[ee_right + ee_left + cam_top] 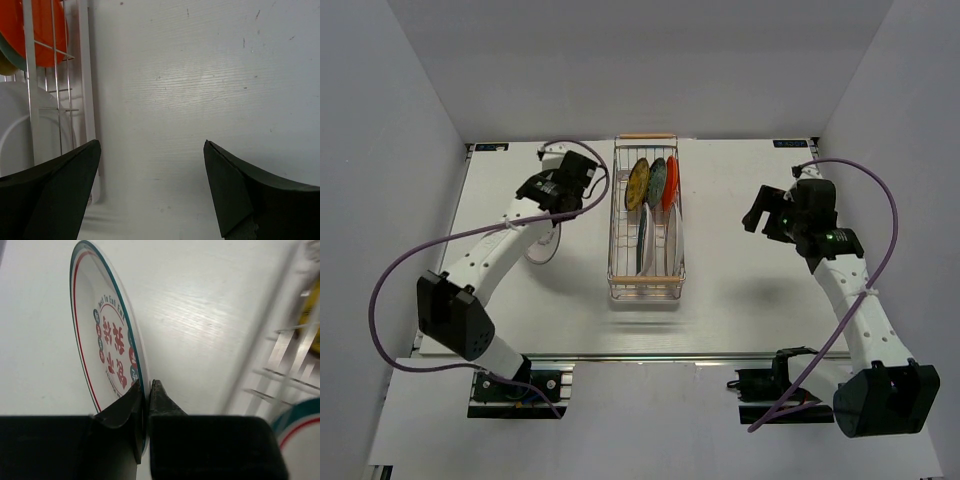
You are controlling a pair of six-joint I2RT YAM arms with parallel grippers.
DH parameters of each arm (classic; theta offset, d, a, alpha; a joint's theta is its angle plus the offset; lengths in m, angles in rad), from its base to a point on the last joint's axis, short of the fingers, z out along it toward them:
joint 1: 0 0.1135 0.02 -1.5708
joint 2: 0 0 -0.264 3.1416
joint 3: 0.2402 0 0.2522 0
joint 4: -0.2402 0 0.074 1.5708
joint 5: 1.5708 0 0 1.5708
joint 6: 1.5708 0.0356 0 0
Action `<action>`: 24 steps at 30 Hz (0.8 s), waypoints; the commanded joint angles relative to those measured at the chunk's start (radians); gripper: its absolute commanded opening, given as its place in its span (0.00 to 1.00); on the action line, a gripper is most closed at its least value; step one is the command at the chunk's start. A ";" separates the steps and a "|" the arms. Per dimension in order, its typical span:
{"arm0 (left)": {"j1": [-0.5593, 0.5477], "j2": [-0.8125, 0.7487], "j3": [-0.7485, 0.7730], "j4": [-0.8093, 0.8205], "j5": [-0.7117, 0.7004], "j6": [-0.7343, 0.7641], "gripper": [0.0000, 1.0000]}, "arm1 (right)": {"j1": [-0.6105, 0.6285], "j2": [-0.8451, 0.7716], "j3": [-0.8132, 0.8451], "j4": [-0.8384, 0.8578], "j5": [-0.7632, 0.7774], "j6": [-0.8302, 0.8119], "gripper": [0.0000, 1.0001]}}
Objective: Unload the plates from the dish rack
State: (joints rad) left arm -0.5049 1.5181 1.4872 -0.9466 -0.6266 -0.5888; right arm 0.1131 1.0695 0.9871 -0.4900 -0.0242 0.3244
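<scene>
Confirm the left gripper shut on the rim of the white plate with red marks, both fingers pressed against that rim, one on each face, no gap visible. Read the plate as standing on edge, disc running straight out ahead of the fingertips, printed face toward the finger on the left of the wrist view.

Treat that attitude as the governing relation. With the table lying beyond and below the far rim, judge that laying the plate flat calls for a roll of the wrist before release, not a straight drop. Cannot tell whether the far rim touches the table.

Direct the roll away from the dish rack, close on this gripper's right, blurred wire bars showing there. Count five plates in the rack:
- two white plates abreast of the held plate
- just beyond them, the mustard-yellow plate, the grey-teal plate and the orange-red plate

Note all five discs set along the rack's long axis, faces turned toward the two arms.

Farther across, note the right gripper spread wide and empty, rack off its left finger, bare table ahead. Judge the right arm the freer for the next pick, approaching from above with the fingers straddling a rim
</scene>
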 commanded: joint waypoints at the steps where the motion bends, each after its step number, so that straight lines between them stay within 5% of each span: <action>1: 0.015 -0.018 -0.050 -0.011 -0.169 -0.051 0.00 | 0.000 0.020 0.038 -0.021 0.020 -0.008 0.89; 9: 0.068 0.063 -0.254 0.239 -0.156 0.090 0.00 | 0.000 0.046 0.044 -0.036 0.020 -0.005 0.89; 18: 0.097 0.188 -0.246 0.338 -0.062 0.187 0.00 | 0.000 0.055 0.044 -0.041 0.020 -0.005 0.89; 20: 0.097 0.229 -0.232 0.318 -0.064 0.169 0.15 | -0.001 0.060 0.050 -0.050 0.020 -0.001 0.89; 24: 0.106 0.273 -0.220 0.298 -0.047 0.141 0.25 | 0.000 0.052 0.044 -0.047 0.053 0.001 0.89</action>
State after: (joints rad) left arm -0.4080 1.7756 1.2377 -0.6537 -0.7086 -0.4099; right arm 0.1131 1.1213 0.9874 -0.5312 0.0025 0.3256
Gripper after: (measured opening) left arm 0.235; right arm 0.889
